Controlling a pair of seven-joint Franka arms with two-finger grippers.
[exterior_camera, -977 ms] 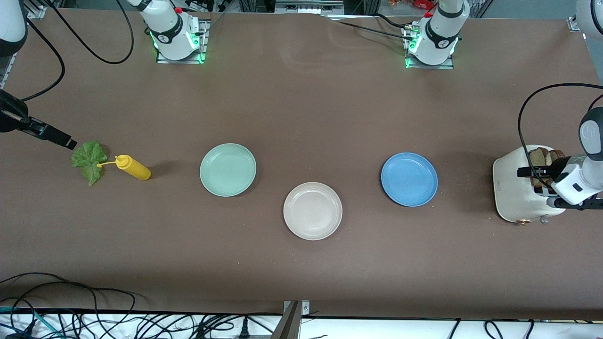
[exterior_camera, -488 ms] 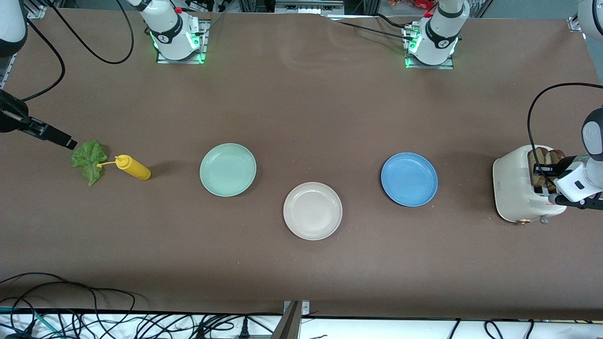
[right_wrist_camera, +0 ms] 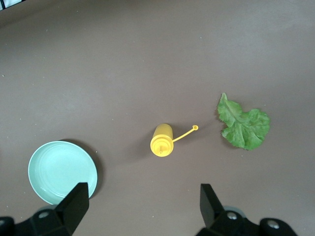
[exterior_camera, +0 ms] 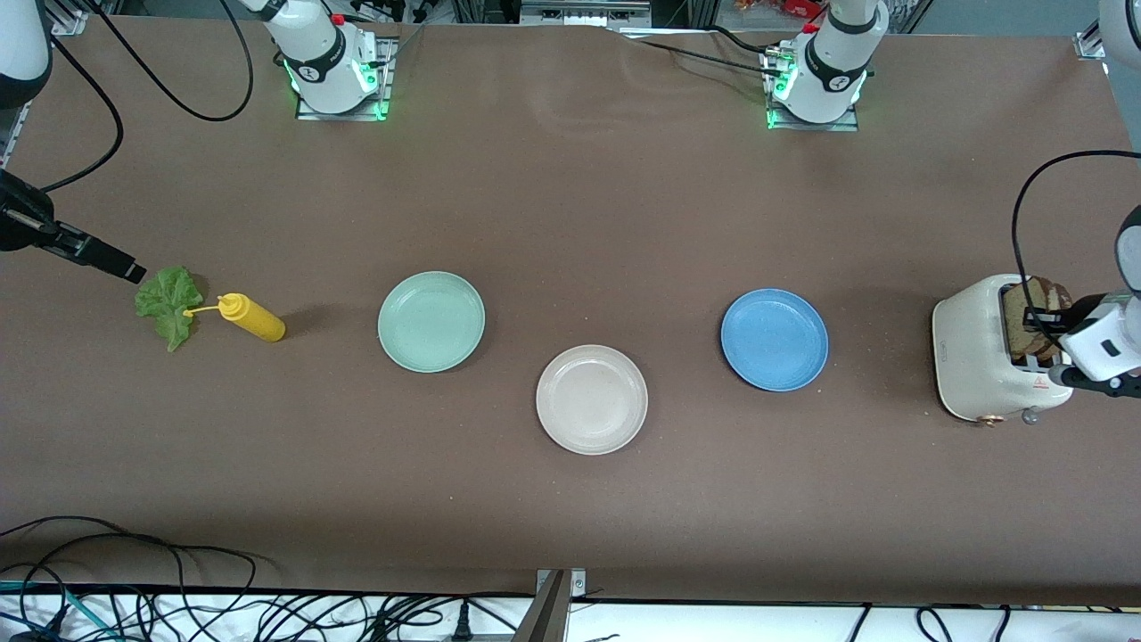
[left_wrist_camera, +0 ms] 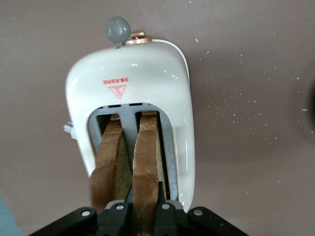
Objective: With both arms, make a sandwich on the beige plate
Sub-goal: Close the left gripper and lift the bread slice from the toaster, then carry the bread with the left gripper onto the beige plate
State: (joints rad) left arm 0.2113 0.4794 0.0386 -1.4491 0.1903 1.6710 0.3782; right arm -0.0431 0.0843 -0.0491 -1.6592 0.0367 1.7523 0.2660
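Front view: the beige plate (exterior_camera: pixel 592 399) lies bare on the brown desk (exterior_camera: pixel 570 214), nearer to the camera than the mint-green plate (exterior_camera: pixel 431 321) and the blue plate (exterior_camera: pixel 774 339), between the two. At the right arm's end a lettuce leaf (exterior_camera: pixel 168 303) lies just beside a yellow squeeze bottle (exterior_camera: pixel 252 317) on its side. At the left arm's end a cream toaster (exterior_camera: pixel 980 361) holds two bread slices (exterior_camera: pixel 1030 316) standing in its slots. The left gripper (exterior_camera: pixel 1041 323) is at the top of the toaster, on the bread.

Left wrist view: the gripper's black fingers (left_wrist_camera: pixel 160 199) are nearly closed, pressed on either side of one brown slice (left_wrist_camera: pixel 145 172) (the other slice (left_wrist_camera: pixel 109 164) stands free in the next slot).

Right wrist view: the right gripper (right_wrist_camera: pixel 142 204) hangs over the desk with its fingers (right_wrist_camera: pixel 76 199) spread wide and holding nothing; the bottle (right_wrist_camera: pixel 162 139), the leaf (right_wrist_camera: pixel 244 125) and the mint-green plate (right_wrist_camera: pixel 61 171) show below.
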